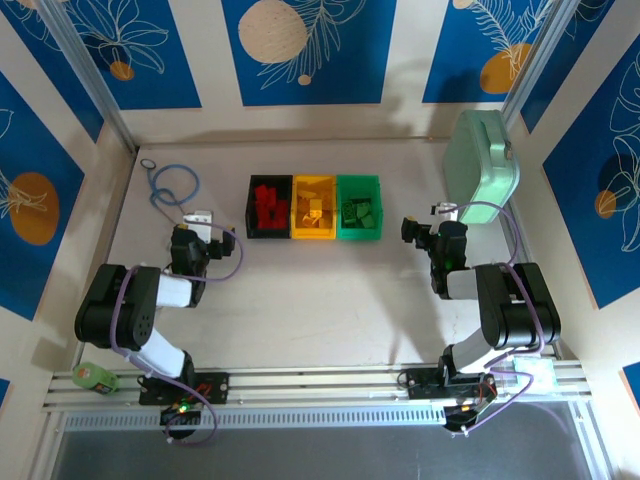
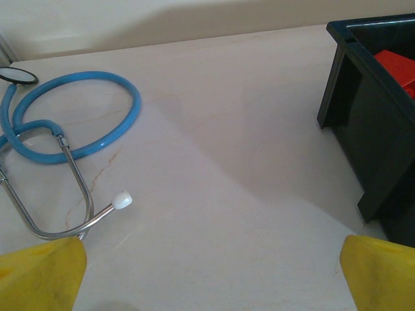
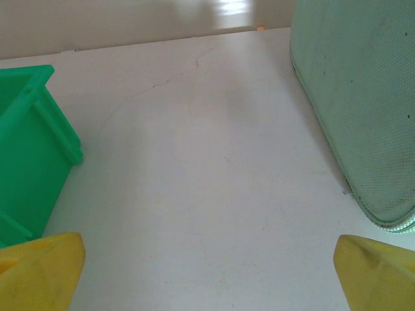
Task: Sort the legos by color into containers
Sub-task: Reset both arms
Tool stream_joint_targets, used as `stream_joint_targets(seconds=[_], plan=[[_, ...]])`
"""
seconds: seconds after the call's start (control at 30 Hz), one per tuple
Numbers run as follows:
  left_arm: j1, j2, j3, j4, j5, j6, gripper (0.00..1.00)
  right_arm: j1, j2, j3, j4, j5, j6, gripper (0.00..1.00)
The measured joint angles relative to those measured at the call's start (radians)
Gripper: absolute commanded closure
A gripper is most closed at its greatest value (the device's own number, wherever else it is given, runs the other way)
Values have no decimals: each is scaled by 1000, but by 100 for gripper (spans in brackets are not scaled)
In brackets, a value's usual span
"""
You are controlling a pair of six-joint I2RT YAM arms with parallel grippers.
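Three bins stand in a row at mid-table. The black bin (image 1: 250, 205) (image 2: 379, 123) holds red legos (image 1: 268, 207) (image 2: 397, 66). Yellow legos (image 1: 316, 212) lie in the yellow bin (image 1: 314, 183), and green legos (image 1: 360, 213) in the green bin (image 1: 359, 181) (image 3: 29, 149). My left gripper (image 1: 200, 226) (image 2: 211, 275) hovers open and empty over bare table left of the black bin. Its yellow fingertips (image 2: 42, 272) stand far apart. My right gripper (image 1: 418, 229) (image 3: 207, 272) is open and empty too, right of the green bin, with its fingertips (image 3: 379, 272) spread wide.
A blue stethoscope (image 1: 172, 186) (image 2: 71, 116) lies at the back left, close to the left gripper. A large mint-green case (image 1: 482, 165) (image 3: 363, 103) leans at the back right, beside the right gripper. Patterned walls (image 1: 310, 50) enclose the table on three sides.
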Motion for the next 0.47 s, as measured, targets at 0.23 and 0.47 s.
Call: stream_joint_targets(seconds=[0.23,0.47], plan=[[0,0,0,-2,0,2,0,0,0,0,0,0,0,1],[0,0,0,-14,30,6,0,0,0,0,-1,0,0,1]])
